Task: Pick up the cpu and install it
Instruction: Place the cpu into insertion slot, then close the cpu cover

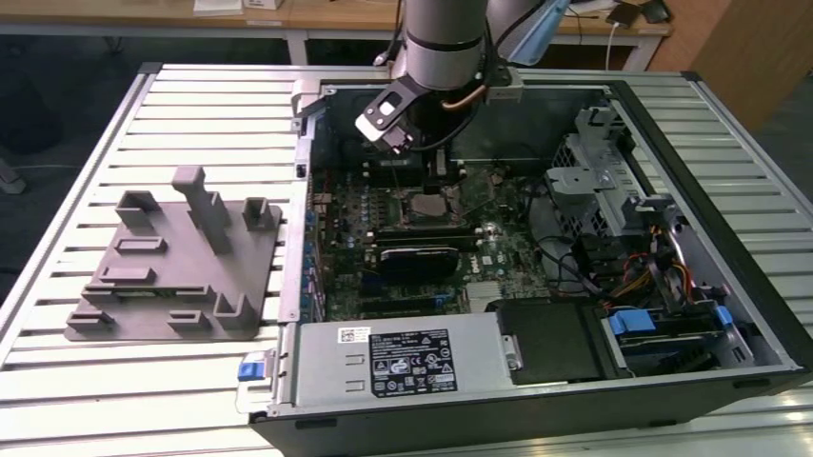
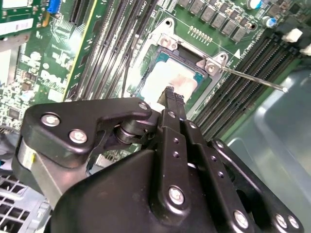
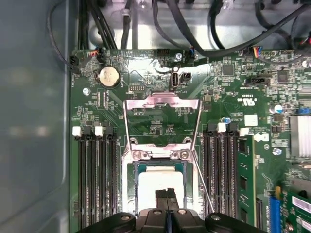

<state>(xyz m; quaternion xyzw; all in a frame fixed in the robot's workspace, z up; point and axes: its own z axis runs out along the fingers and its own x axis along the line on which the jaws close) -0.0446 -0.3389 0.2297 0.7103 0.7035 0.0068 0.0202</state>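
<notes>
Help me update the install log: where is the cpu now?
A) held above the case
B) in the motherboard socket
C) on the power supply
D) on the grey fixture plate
B: in the first wrist view the cpu lies flat in the socket, with the hand over it.

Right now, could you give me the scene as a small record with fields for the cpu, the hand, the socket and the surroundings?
cpu: lies flat in the socket, silver top up
hand: fingers together, tips over the cpu's middle; contact cannot be told
load frame: swung open, clear of the cpu
fixture plate: grey, on the table, at the exterior view's left of the computer case
</notes>
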